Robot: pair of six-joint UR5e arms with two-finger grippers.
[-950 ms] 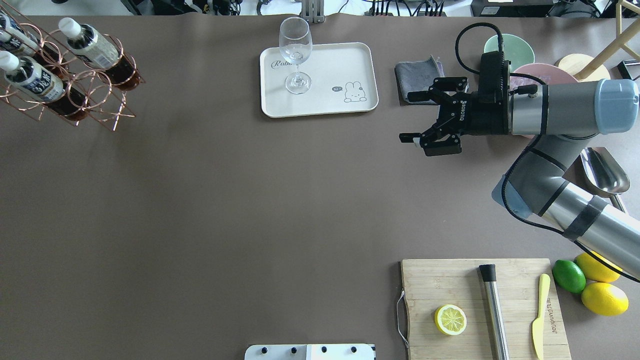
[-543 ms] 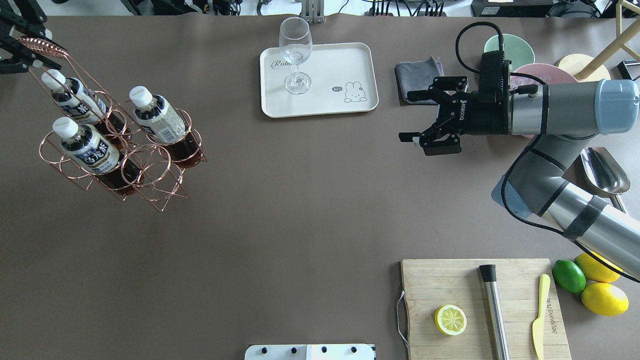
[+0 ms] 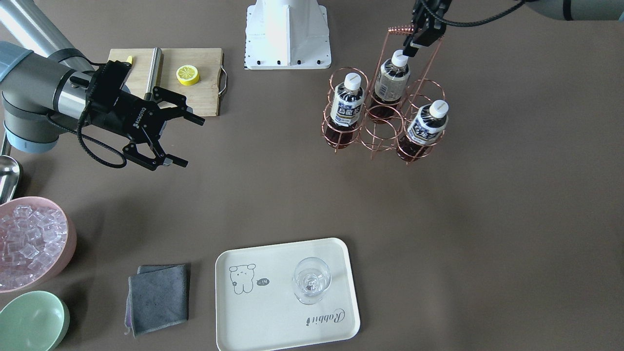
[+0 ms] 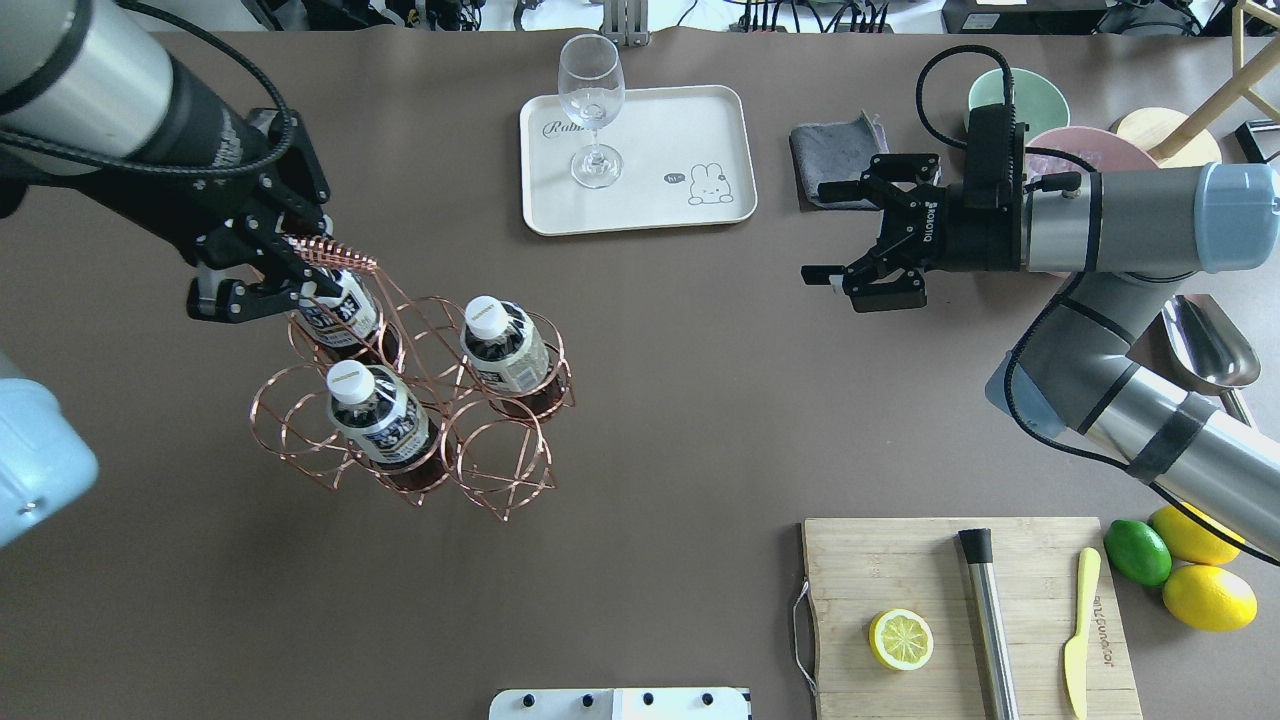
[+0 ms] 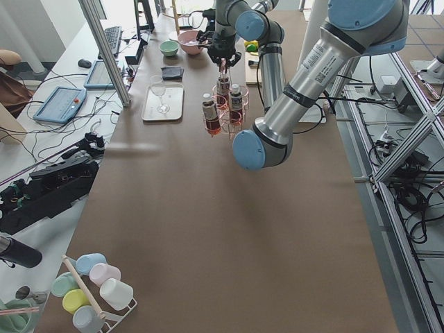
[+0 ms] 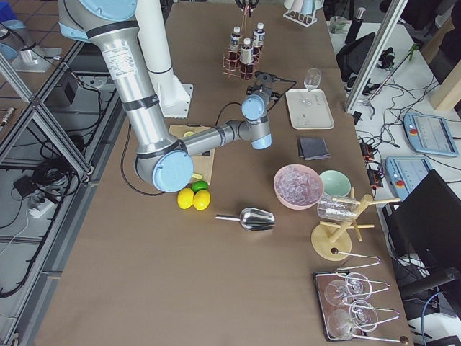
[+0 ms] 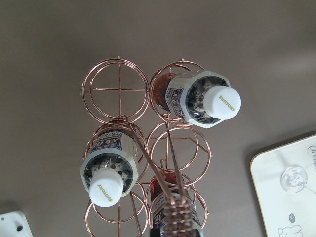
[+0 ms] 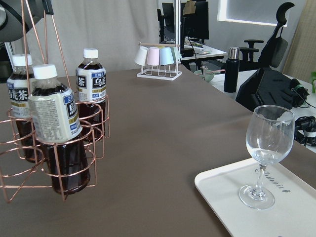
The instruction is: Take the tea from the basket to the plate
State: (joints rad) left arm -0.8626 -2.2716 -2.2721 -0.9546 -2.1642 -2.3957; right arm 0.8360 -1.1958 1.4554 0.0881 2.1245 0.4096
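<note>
My left gripper (image 4: 285,270) is shut on the coiled top of the handle of the copper wire basket (image 4: 500,470), which hangs left of the table's middle. It does not touch the table. The basket (image 3: 375,141) holds three upright tea bottles (image 4: 505,345), (image 4: 380,415), (image 4: 335,310), also seen from above in the left wrist view (image 7: 217,101). The cream plate (image 4: 690,125) lies at the far middle with a stemmed glass (image 4: 592,110) on it. My right gripper (image 4: 820,232) is open and empty, right of the plate.
A wooden cutting board (image 4: 880,560) with a lemon half, a metal rod and a yellow knife sits front right, lemons and a lime beside it. A grey cloth (image 4: 835,150), a pink ice bowl (image 3: 68,234), a green bowl (image 3: 29,319) and a metal scoop (image 4: 1210,345) lie far right.
My left arm has carried the basket with its bottles from the far left corner rightward and nearer to the robot. The right arm has barely moved.
</note>
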